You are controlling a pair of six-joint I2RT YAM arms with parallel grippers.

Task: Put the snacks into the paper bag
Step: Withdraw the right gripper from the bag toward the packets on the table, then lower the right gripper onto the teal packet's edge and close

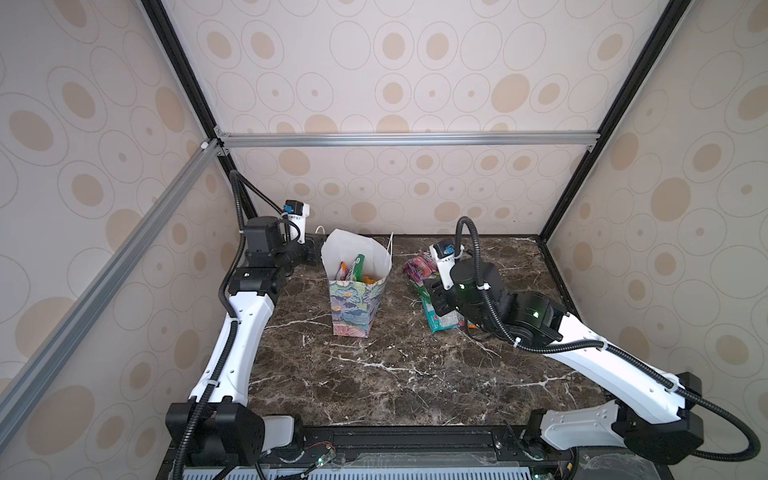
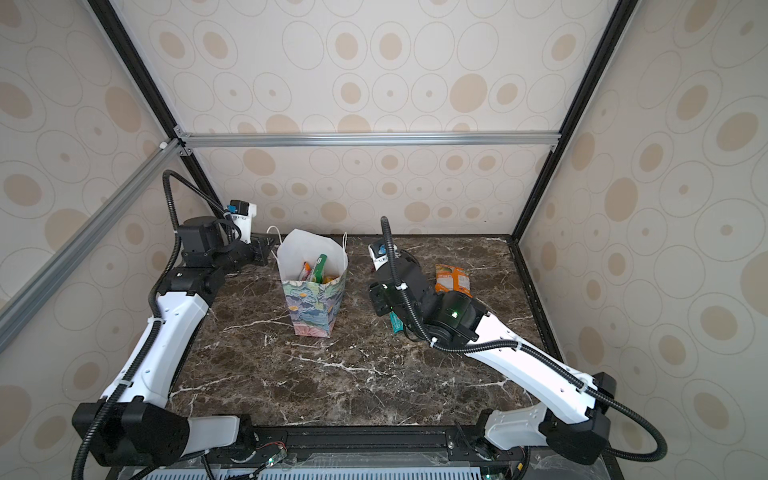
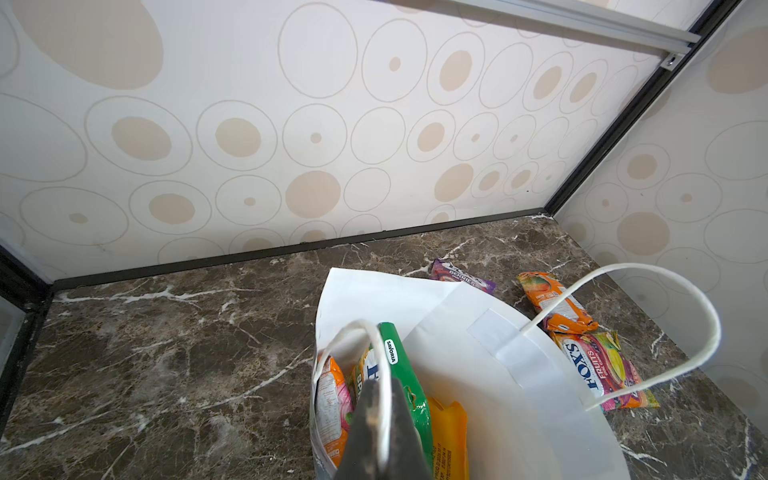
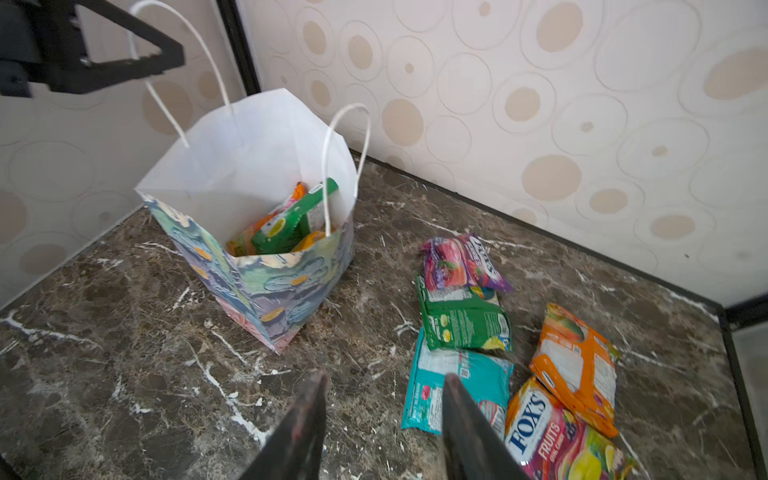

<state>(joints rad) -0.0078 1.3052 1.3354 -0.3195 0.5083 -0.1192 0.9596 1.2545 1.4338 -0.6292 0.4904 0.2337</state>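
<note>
Taking the paper bag [image 1: 357, 291] as my reference, I confirm that it stands upright on the marble tabletop [image 4: 124, 374] with its mouth open. Several snacks are already inside, and a green Savoria pack [image 3: 409, 386] shows uppermost. The left gripper [image 3: 380, 399] is fully closed on a cord handle [image 3: 386, 357] at the bag side facing away from the loose packets, which I judge steadies the mouth. The right gripper [image 4: 385, 378] has its jaws standing apart with nothing between them. It hangs over bare tabletop, between the bag and the loose snacks. Five packets lie outside the bag, all on its right-arm side. A teal packet [image 4: 424, 395], a green packet [image 4: 465, 320] and a pink-purple packet [image 4: 457, 262] overlap in a row running roughly alongside the bag. An orange packet [image 4: 577, 361] and a FOX'S fruits packet [image 4: 552, 440] lie farther from the bag. The teal packet is nearest, just beside the jaw turned away from the bag. Its long axis appears to follow the row, roughly in line with the fingers, so I judge the jaws would span its short width. The coming move calls for a small shift away from the bag, then a descent. The right arm is the nearer arm, and the left is occupied.
</note>
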